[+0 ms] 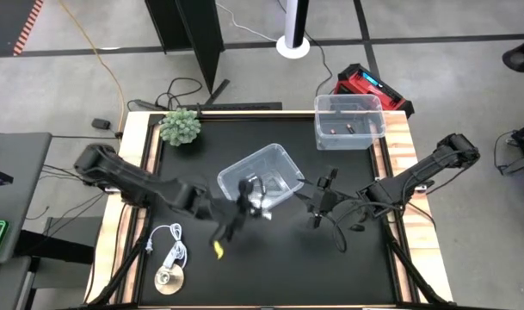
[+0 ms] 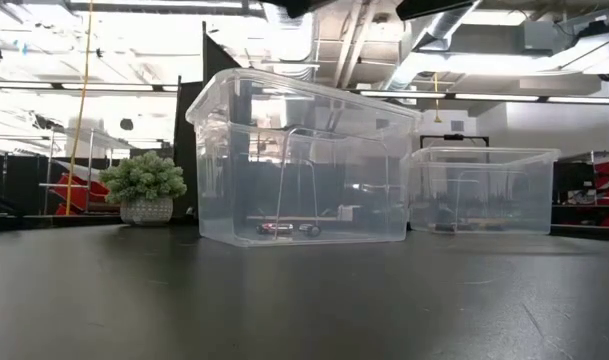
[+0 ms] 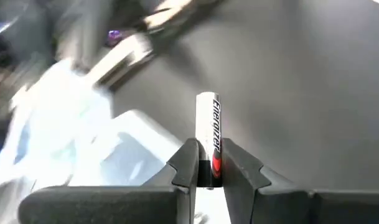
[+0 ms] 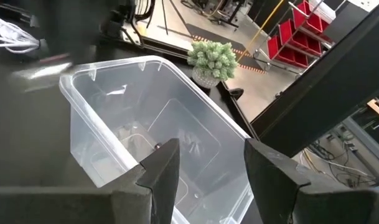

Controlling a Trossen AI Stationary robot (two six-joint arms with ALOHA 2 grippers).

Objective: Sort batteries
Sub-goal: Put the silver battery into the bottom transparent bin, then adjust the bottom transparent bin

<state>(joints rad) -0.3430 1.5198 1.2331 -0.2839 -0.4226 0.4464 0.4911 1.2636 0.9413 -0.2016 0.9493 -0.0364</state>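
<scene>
Left gripper point(image 3: 211, 168), mid-desk beside the near bin point(image 1: 260, 176), clamps a pale battery point(image 3: 209, 134) upright; right gripper point(image 4: 206, 163) waits empty, fingers spread, over that bin's other side; step: carrying; next: release into the matching bin.

1. We have two dark, jointed arms.
2. Our left gripper point(image 3: 209, 171) has matte black, wedge-shaped fingers.
3. Our right gripper point(image 4: 205, 168) has matching black fingers.
4. Black cables trail along our right arm.
</scene>
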